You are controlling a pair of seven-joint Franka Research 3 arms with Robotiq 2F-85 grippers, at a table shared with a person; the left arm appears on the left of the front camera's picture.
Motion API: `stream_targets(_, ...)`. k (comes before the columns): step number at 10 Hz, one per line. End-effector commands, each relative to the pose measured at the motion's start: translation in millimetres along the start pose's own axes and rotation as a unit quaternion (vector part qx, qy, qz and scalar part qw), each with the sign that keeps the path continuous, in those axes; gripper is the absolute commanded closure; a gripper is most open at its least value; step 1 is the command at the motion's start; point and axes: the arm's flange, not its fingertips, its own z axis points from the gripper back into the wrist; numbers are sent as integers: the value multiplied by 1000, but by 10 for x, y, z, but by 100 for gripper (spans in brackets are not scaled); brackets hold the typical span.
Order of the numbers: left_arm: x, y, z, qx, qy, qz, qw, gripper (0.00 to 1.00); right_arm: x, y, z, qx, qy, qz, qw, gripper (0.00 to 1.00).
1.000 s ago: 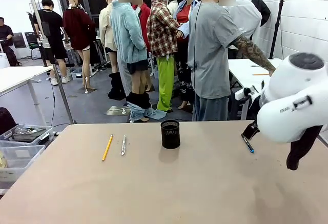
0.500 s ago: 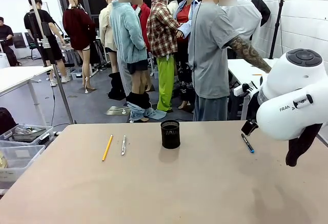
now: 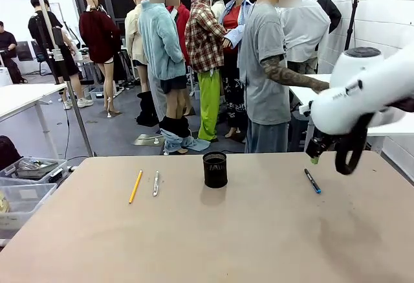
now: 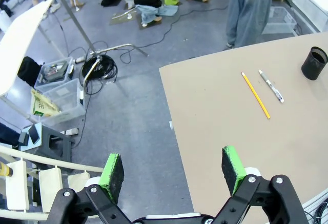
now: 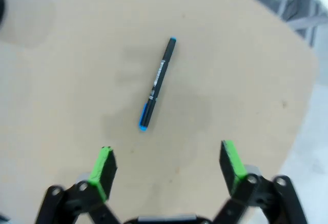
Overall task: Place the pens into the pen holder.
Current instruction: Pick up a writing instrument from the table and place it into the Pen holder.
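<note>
right tool [image 5: 166,157] hanging wide open over a black-and-blue pen [image 5: 156,83]
the pen is lying flat on the counter [image 5: 61,80] just ahead of that tool. left tool [image 4: 173,167] is gaping wide too, off the counter's edge, with yellow pencil [image 4: 255,95], silver pen [image 4: 270,86] and pen holder [image 4: 313,63] sitting well ahead.

The tan table [image 3: 194,231] bears a yellow pencil [image 3: 135,186], silver pen [image 3: 156,183], black pen holder [image 3: 215,169] (upright) and a blue-tipped pen [image 3: 312,181].
</note>
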Motion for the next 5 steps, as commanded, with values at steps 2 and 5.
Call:
stream_targets(2, 16, 7, -7, 4, -4, 7, 1000, 0, 635, -119, -365, 19, 81, -13, 996, 0)
stream_targets(5, 16, 7, -7, 4, -4, 7, 1000, 0, 741, -119, -770, 22, 130, -36, 991, 0)
